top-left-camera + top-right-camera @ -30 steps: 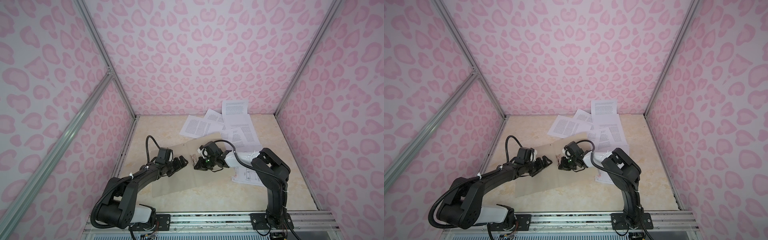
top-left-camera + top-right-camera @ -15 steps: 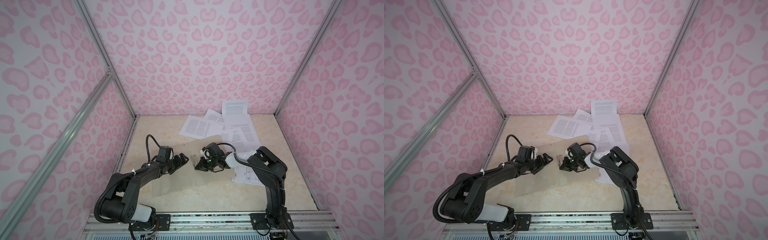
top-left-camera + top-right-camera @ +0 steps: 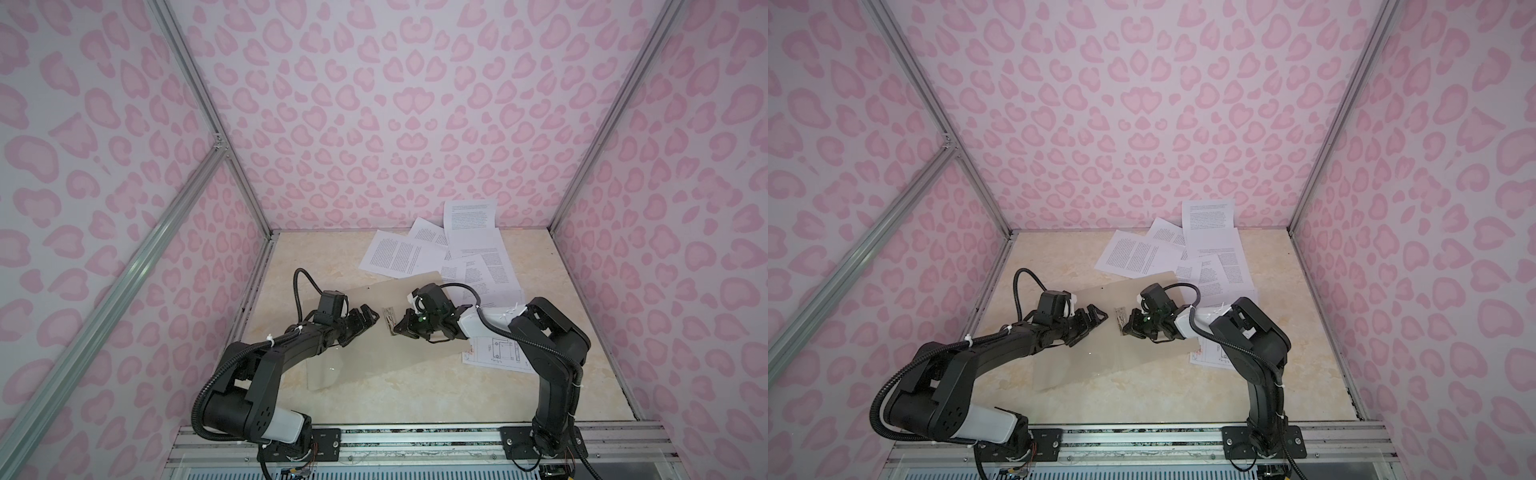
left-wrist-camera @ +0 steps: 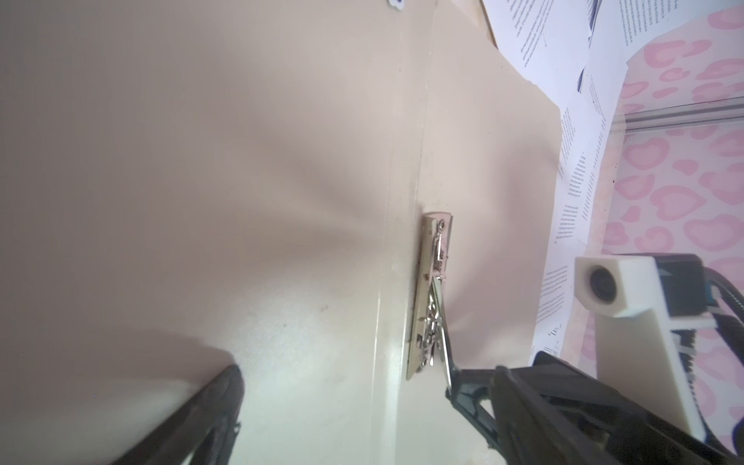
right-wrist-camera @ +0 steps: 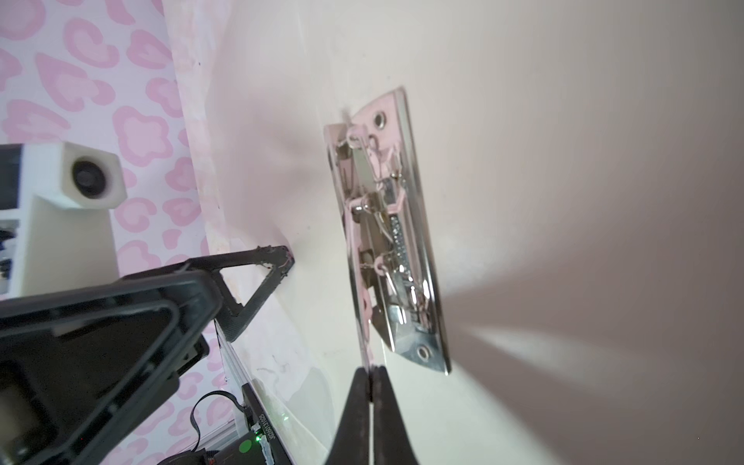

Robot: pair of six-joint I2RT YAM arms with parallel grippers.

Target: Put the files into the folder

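Folder (image 3: 376, 349) open flat, right gripper (image 5: 371, 372) pinching raised lever of metal clip (image 5: 388, 225), left gripper (image 3: 365, 325) spread wide just beside, files (image 3: 399, 257) scattered beyond.

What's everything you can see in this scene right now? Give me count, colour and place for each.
folder: one, beige-grey, lying open in the middle of the table
clip: one, silver metal, on the folder's spine
text sheets: several, white with black print, scattered at the back right, one propped upright at the back
drawing sheet: one, white with a line drawing, on the table right of the folder
tabletop: one, cream marbled, under everything
walls: three, pink spotted, around the table
frame rails: several, silver, along the wall corners
left arm: one, black, jaws open over the folder's left half
right arm: one, black and white, jaws shut on the clip's lever
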